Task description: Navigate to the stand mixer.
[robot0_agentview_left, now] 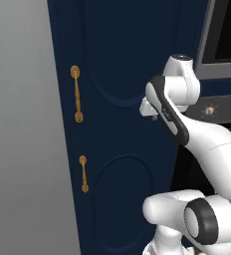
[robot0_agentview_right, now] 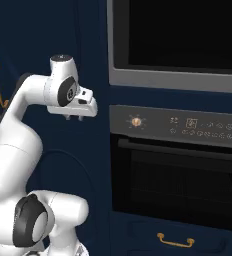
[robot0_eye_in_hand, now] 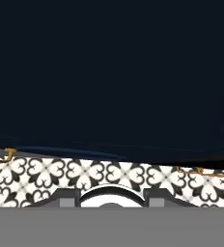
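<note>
The tall navy cabinet (robot0_agentview_left: 117,124) fills the left base view, with a grey wall (robot0_agentview_left: 23,124) at 9 o'clock. Two brass handles, upper (robot0_agentview_left: 76,94) and lower (robot0_agentview_left: 83,174), sit on its left edge. In the right base view a built-in oven (robot0_agentview_right: 178,180) lies at 3 o'clock under a dark upper appliance (robot0_agentview_right: 178,40), its control panel (robot0_agentview_right: 178,123) between them. The gripper (robot0_agentview_right: 74,117) points downward before the cabinet; the jaws' state cannot be told. Patterned floor tiles (robot0_eye_in_hand: 109,173) show in the hand view. The stand mixer's place cannot be told.
</note>
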